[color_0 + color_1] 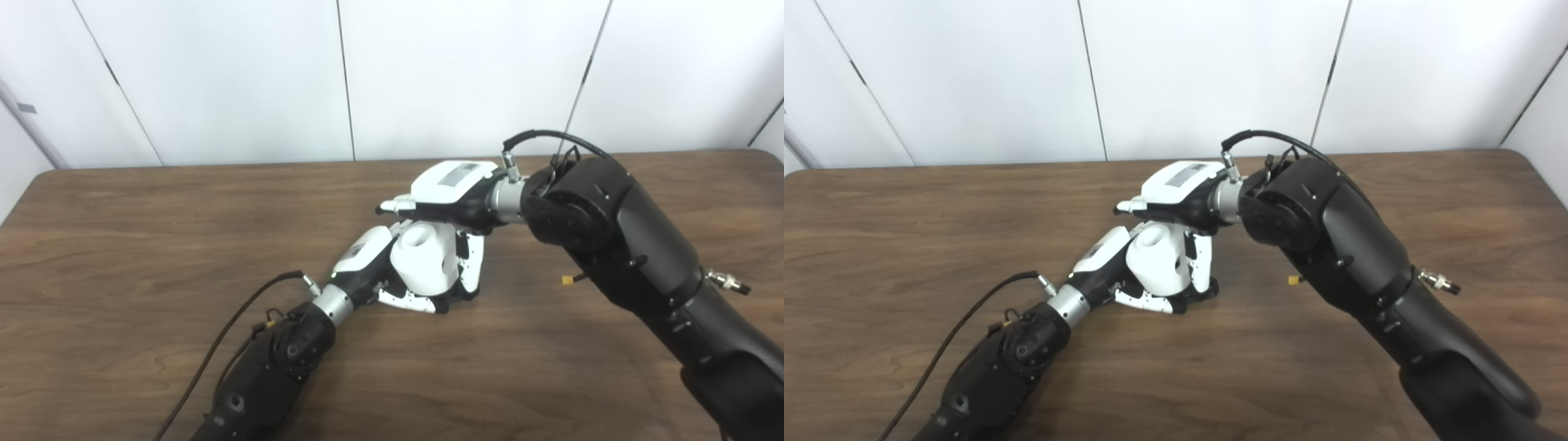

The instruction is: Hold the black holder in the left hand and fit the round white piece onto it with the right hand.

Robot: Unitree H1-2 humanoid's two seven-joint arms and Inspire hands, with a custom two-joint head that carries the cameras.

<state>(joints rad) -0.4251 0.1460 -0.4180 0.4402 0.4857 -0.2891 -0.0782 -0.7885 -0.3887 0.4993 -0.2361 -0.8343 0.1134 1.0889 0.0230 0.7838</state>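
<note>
Meeting at table (122,245) centre, your two hands cluster. Left hand (373,263): fingers along the far side of the round white piece (424,257). Right hand (450,193), at its 12 o'clock: fingers held out straight to the left. Black holder: hidden; cannot tell.

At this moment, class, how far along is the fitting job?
Under way: both hands meet mid-table. The left hand cradles the round white piece from the left, and the right hand reaches in from above, fingers pointing left past it. The black holder is hidden, so whether the piece is seated cannot be told. Left: confirming the fit.
</note>
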